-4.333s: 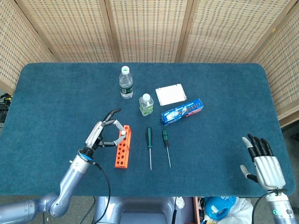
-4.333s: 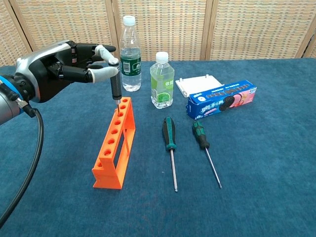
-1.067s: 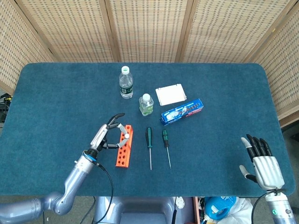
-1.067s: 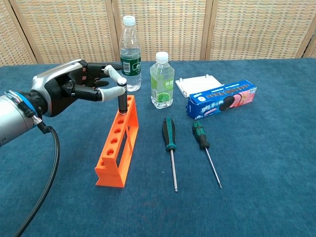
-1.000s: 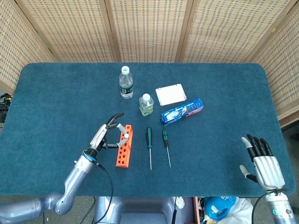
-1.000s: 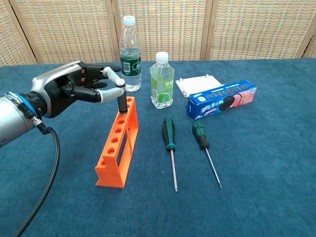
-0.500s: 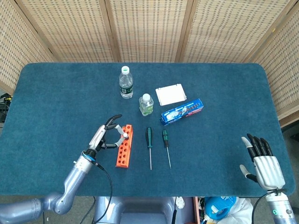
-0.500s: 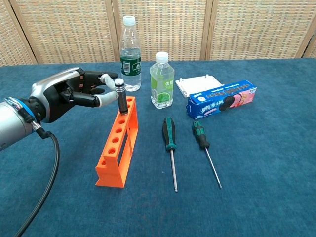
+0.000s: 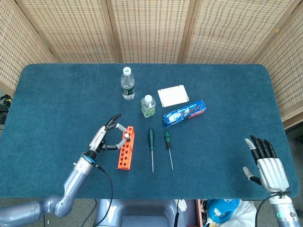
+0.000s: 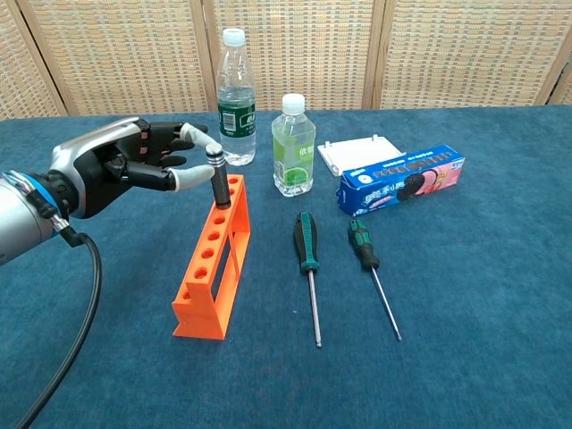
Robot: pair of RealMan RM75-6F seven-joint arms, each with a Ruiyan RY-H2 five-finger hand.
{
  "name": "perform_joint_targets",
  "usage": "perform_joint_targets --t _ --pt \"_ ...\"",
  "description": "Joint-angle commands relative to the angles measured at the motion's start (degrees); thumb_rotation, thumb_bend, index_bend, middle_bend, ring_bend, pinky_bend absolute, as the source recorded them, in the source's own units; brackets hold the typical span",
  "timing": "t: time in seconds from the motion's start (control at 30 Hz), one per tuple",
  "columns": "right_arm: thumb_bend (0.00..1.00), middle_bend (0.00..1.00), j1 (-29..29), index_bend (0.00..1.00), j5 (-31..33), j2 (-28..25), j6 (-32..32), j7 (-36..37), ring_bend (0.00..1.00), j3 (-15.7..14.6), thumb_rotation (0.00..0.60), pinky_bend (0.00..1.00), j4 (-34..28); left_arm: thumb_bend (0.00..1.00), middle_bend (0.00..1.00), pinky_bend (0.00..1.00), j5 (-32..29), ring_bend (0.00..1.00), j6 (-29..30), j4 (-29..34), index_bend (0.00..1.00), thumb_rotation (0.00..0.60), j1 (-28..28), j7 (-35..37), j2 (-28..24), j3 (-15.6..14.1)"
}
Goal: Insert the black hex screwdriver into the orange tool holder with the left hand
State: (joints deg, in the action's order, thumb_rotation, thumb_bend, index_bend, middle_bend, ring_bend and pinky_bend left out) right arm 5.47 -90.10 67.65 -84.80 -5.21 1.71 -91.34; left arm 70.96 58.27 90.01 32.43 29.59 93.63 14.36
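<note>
the left hand [image 10: 121,168] has its fingers apart beside the screwdriver [image 10: 217,180] standing in the holder [image 10: 213,261]; a brushing finger could tip it. the right hand [image 9: 267,166] rests spread.

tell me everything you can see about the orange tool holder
The orange tool holder is a narrow, plastic-looking rack with a row of round holes along its top and an open slot in its side. It stands upright on the blue table, left of two green-handled screwdrivers. The black hex screwdriver stands upright in a hole near its far end. The left hand is beside that handle; contact is unclear.
</note>
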Motion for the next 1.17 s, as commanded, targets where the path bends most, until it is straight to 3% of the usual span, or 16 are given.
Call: perform_joint_targets --t 0.03,0.3,0.47,0.57,0.73,0.93,1.17 --pt "0.28 0.0 0.0 0.0 -0.1 0.0 0.0 0.0 0.0 0.0 0.6 0.0 0.0 0.3 0.04 0.0 0.4 0.0 0.0 0.7 0.35 0.6 -0.1 0.4 -0.6 0.0" --pt "0.28 0.0 0.1 0.0 -0.2 0.0 0.0 0.2 0.0 0.0 0.6 0.0 0.2 0.28 0.01 0.0 3.6 0.0 2.5 5.0 0.26 0.6 -1.3 2.0 -4.1 0.5" --pt "0.28 0.0 0.0 0.0 -0.2 0.0 -0.2 0.3 0.0 0.0 0.6 0.0 0.4 0.27 0.0 0.0 9.3 0.0 8.2 8.8 0.25 0.6 -3.9 2.8 -8.9 0.2" --pt "0.28 0.0 0.0 0.0 -0.3 0.2 -0.5 0.1 0.0 0.1 0.6 0.0 0.4 0.27 0.0 0.0 15.5 0.0 15.2 8.8 0.24 0.6 -7.3 -5.1 -13.3 -2.4" --pt "0.28 0.0 -0.1 0.0 -0.2 0.4 -0.5 -0.6 0.0 0.2 0.6 0.0 0.4 0.27 0.0 0.0 20.5 0.0 23.7 5.2 0.23 0.6 -12.8 -20.4 -15.4 -7.1" --pt "0.28 0.0 -0.1 0.0 -0.1 0.5 -0.6 -1.3 0.0 0.2 0.6 0.0 0.4 0.27 0.0 0.0 20.3 0.0 27.5 3.2 0.22 0.6 -18.1 -31.7 -17.1 -11.3" --pt "0.28 0.0 0.1 0.0 0.1 0.8 -0.2 -2.2 0.0 0.3 0.6 0.0 0.2 0.27 0.0 0.0 19.1 0.0 32.0 -0.2 0.18 0.6 -23.3 -43.7 -16.8 -13.7"
